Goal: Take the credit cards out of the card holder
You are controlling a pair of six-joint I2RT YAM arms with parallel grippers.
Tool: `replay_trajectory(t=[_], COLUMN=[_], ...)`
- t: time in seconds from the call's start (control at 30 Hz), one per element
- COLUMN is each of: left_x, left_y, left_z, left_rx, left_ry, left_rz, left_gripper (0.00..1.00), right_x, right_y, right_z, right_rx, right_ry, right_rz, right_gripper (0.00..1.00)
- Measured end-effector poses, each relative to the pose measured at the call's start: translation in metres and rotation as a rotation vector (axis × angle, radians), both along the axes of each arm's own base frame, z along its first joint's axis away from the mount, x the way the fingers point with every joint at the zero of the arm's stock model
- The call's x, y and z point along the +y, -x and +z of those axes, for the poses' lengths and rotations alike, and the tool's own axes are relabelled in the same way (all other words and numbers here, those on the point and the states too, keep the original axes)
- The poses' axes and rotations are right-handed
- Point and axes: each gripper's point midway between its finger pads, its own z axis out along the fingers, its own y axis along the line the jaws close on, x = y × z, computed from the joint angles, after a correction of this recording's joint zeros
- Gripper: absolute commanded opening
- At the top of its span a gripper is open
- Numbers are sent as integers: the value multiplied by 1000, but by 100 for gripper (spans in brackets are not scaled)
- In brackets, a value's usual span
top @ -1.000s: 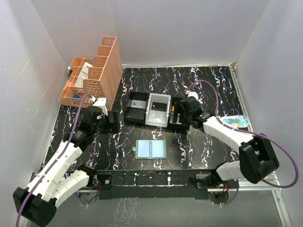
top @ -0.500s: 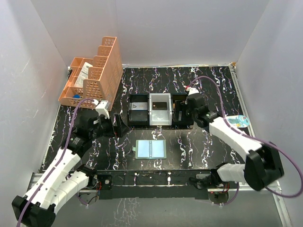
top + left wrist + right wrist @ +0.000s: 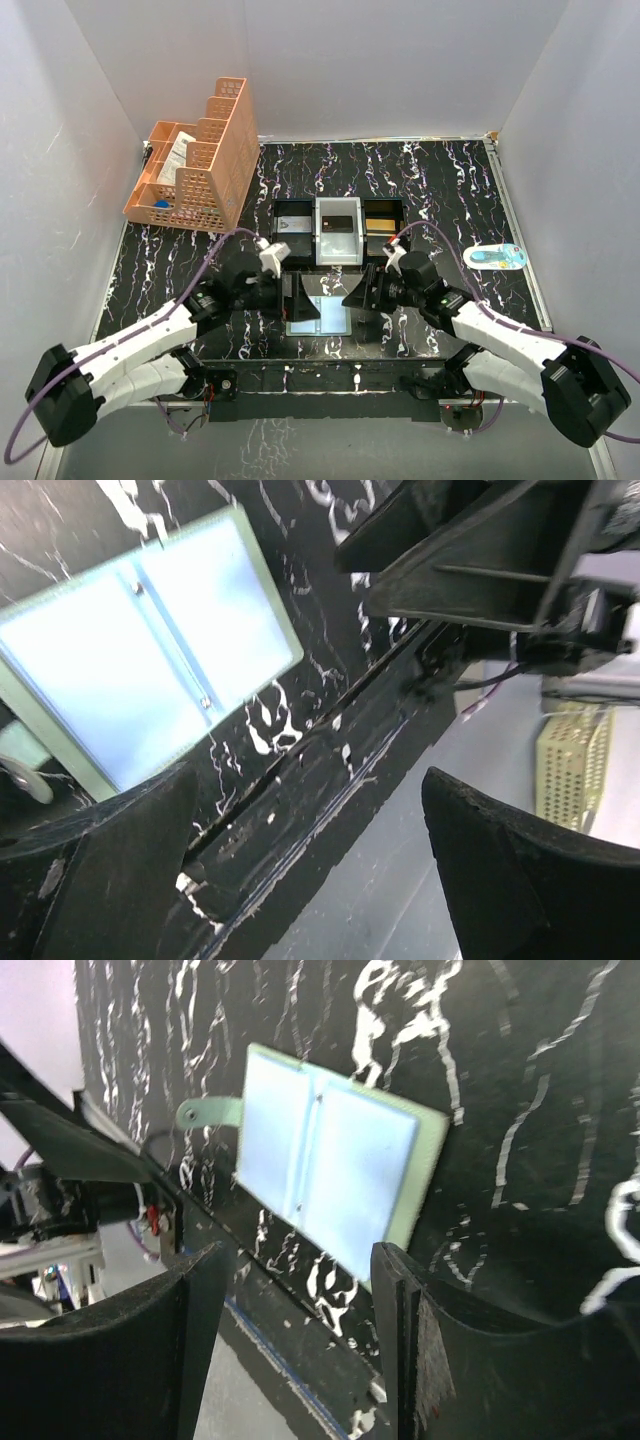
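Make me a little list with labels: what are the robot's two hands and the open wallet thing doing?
card holder: grey-green bifold card holder, open flat on the black marbled table, pale blue inside facing up
left gripper: open, holding nothing, at the holder's left side
right gripper: open, holding nothing, at the holder's right side
tray: black-and-white three-compartment tray, behind the holder
organiser: orange lattice organiser, far left corner
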Motion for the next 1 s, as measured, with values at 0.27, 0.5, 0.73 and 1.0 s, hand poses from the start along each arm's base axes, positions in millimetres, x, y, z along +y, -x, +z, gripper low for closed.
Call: replay_trajectory(t=[0.27,0.5,0.73,1.0], left_x=[-4,10,18,16], left_y=[1,-11,-17,-25], left_z=[-44,-78,-88,-94], left_rx=[62,103,97,76], left_ry=[-195,-372,-431,-434], left_rz=[103,222,266,288], left_gripper=[85,73,54,38], right_x=[21,24,26,21], right_y=[23,24,20,13], right_z=[0,-18,-26,-46], right_rx=[45,123,152,192], right_ry=[-77,-57,-51,2], right_rz=[18,-16,-55,-121], right_gripper=[46,37,34,30])
